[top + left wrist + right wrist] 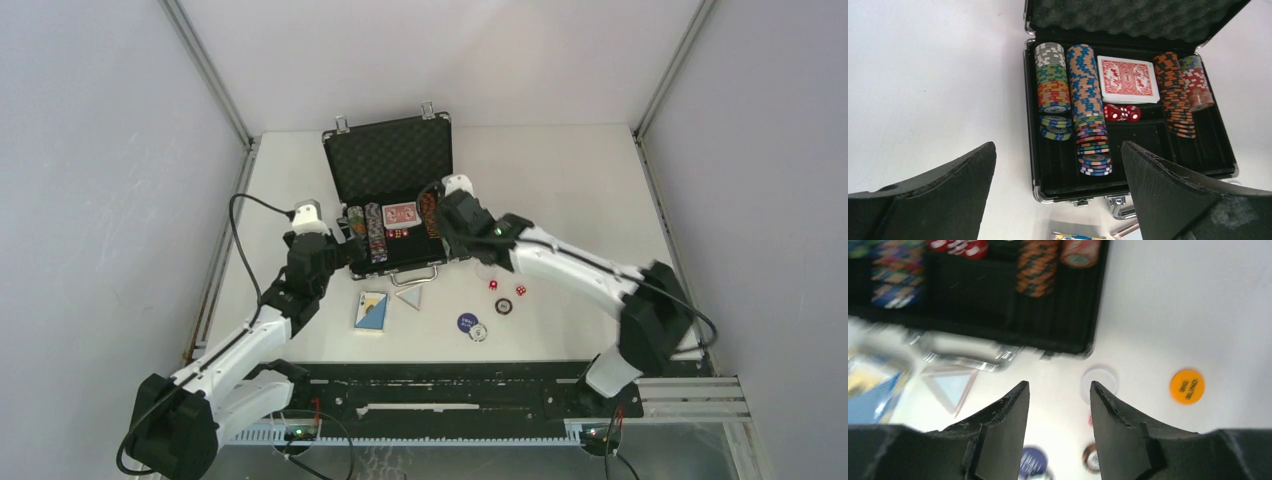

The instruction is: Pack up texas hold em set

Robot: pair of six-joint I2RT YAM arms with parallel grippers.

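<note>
Now, left pincer (1058, 145) gapes empty, right pincer (1059, 385) apart near the white disc (1099, 382); closing off-centre could flick it away.

The 2 arms reach forward and inward, left gripper (1058, 200) spread wide, right gripper (1059, 426) parted more narrowly, each empty.

White tabletop (570, 180), pale grey walls (100, 150), metal corner posts (205, 70), seemingly even light
</note>
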